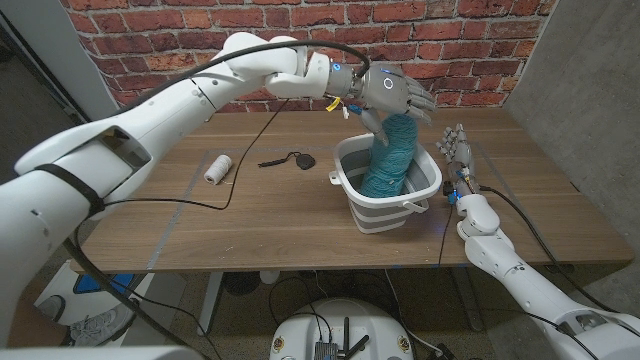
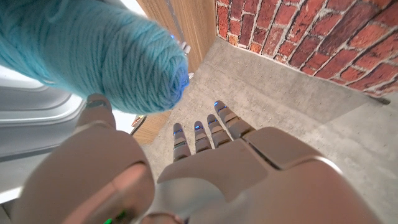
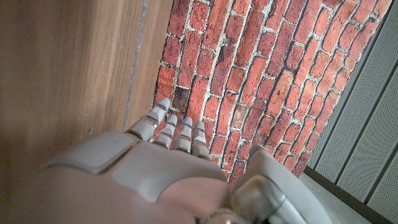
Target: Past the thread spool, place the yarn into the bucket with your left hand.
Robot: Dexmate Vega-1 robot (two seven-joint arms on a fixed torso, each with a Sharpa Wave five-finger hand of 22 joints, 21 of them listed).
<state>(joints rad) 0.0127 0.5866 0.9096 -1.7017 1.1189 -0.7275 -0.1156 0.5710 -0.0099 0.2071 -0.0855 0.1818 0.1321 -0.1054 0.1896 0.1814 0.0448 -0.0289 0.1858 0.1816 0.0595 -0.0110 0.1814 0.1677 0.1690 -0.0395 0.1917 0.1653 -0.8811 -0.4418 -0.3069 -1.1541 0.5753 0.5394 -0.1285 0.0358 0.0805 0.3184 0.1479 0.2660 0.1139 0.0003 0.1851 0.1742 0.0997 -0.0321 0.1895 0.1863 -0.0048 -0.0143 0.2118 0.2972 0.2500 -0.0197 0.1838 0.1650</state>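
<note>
Teal yarn (image 1: 390, 155) standing upright inside the grey-and-white bucket (image 1: 420, 195), leaning toward its far wall, top end poking above the rim. Left hand (image 1: 397, 95) just above that top end, fingers (image 1: 420, 103) spread and extended past it (thumb side close to the yarn, though actual contact cannot be told from the head view). Same in the left wrist view: left hand (image 2: 205, 168) with fingers (image 2: 198, 134) straight and apart, yarn (image 2: 93, 53) lying beside the thumb, not wrapped by it; released, holding nothing.

Bucket sitting right of the table's middle, on the wooden table (image 1: 250, 215). Thread spool (image 1: 215, 168) well to the left of the bucket, white, lying on its side. Small black object (image 1: 298, 159) with a cord between spool and bucket, nearer the bucket.

Right hand (image 1: 458, 148) just right of the bucket, held above the table with fingers pointing up toward the brick wall (image 1: 180, 25), fingers straight and grasping nothing; right wrist view agrees, right hand (image 3: 149, 168) with fingers (image 3: 165, 124) stretched out together.
</note>
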